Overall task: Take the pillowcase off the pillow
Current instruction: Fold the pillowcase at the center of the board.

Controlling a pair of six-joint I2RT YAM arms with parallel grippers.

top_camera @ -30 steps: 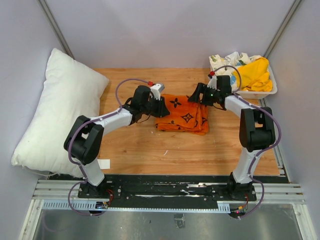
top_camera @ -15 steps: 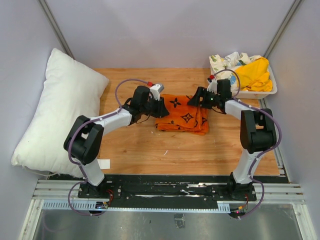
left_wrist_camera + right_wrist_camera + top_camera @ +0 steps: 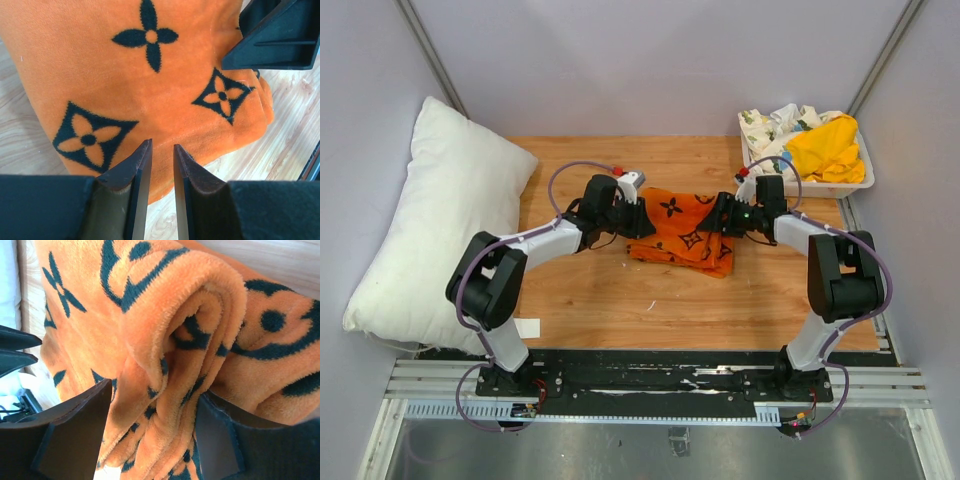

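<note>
You have one pillowcase (image 3: 682,232), folded at the middle of the table (image 3: 600,300), off the one pillow (image 3: 435,225), which leans at 9 o'clock. Two claws flank the pillowcase. Your left gripper (image 3: 161,147), at its 9 o'clock edge, shows a narrow gap with nothing in it. Your right gripper (image 3: 152,392), at 3 o'clock, stands wide astride a rolled fold, not visibly squeezing. One bin (image 3: 840,185) at 2 o'clock holds two cloths.

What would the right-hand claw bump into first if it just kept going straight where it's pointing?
The orange pillowcase. Its bunched folds sit between the open fingers of the right gripper, so it would most likely press into that fabric at once.
</note>
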